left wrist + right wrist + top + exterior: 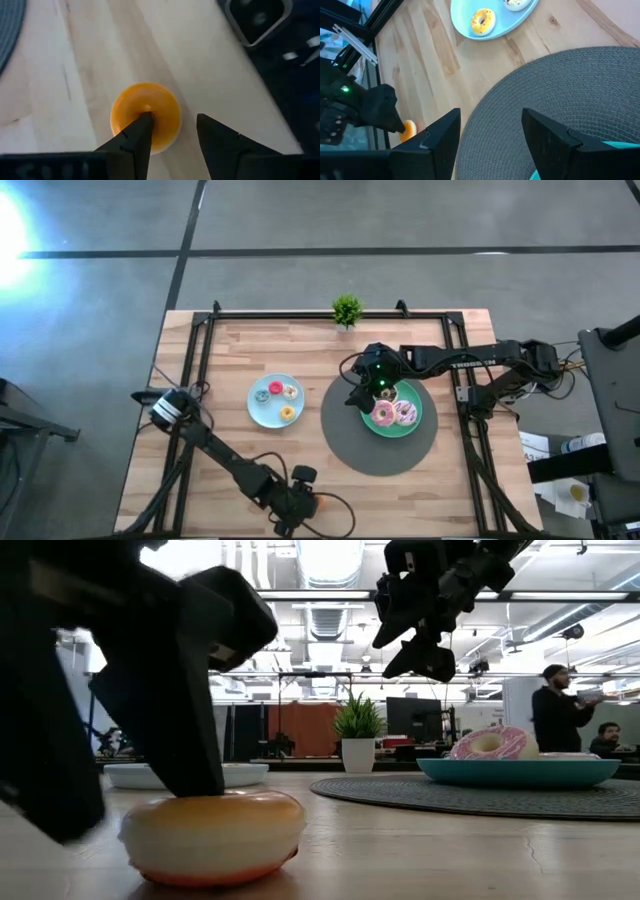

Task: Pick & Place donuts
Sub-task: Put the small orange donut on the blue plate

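An orange mini donut lies flat on the wood near the table's near edge. My left gripper is open and comes down on it. My right gripper is open and empty. It hangs over the far-left part of the teal plate and is lifted well above it. That plate carries a pink donut and a pale sprinkled one. Four minis rest on the light-blue plate, among them a yellow one. My left gripper comes at the orange donut from above, pointing down. One fingertip stands at the donut's hole. The other finger stands outside the rim, apart from it. The donut lies flat on the table.
The teal plate sits on a round grey mat. A small green plant stands at the far edge. Black frame rails run along the left, right and far sides. A person stands in the room behind the table.
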Motion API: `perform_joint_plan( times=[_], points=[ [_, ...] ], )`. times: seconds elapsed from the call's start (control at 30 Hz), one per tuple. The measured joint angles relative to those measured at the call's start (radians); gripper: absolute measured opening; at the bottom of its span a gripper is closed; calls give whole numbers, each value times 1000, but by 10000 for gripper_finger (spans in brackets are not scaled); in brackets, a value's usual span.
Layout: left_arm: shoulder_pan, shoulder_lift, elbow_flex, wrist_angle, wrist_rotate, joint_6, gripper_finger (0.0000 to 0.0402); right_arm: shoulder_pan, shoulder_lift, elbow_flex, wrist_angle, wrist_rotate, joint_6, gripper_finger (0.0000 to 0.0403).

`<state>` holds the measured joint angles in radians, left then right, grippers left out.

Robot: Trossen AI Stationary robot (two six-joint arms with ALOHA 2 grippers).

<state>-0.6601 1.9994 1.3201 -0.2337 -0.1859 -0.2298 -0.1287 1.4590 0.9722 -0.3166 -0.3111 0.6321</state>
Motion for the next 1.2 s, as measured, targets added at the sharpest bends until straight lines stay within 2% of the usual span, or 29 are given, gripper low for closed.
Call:
perform_joint_plan(
  times=[0.17, 0.33, 0.43, 0.6, 0.7, 0.83, 0.97, 1.07, 1.2],
  points=[
    [0, 28, 11, 2, -26, 9, 133, 0, 0, 0, -2, 0, 4, 203],
    [0, 39, 11, -27, -114, -31, 120, 0, 0, 0, -3, 0, 14, 203],
    [5, 39, 11, -51, -147, -63, 89, 0, 0, 0, -8, 1, 19, 203],
    [7, 19, 16, -127, -156, -172, 14, 0, 0, 0, -9, 4, 18, 203],
    [8, -19, 15, -208, -155, -279, 4, 1, 0, 0, 1, 7, -13, 203],
    [11, -107, 0, -268, -135, -398, 1, 36, -1, 0, 67, 6, -131, 203],
    [33, -243, -49, -209, -67, -480, 1, 104, -2, 0, 169, 0, -349, 203],
    [64, -363, -132, -120, -35, -550, 0, 148, 1, 0, 251, 8, -533, 203],
    [122, -552, -299, 36, -39, -636, 0, 191, 1, 1, 347, 56, -624, 203]
  ],
)
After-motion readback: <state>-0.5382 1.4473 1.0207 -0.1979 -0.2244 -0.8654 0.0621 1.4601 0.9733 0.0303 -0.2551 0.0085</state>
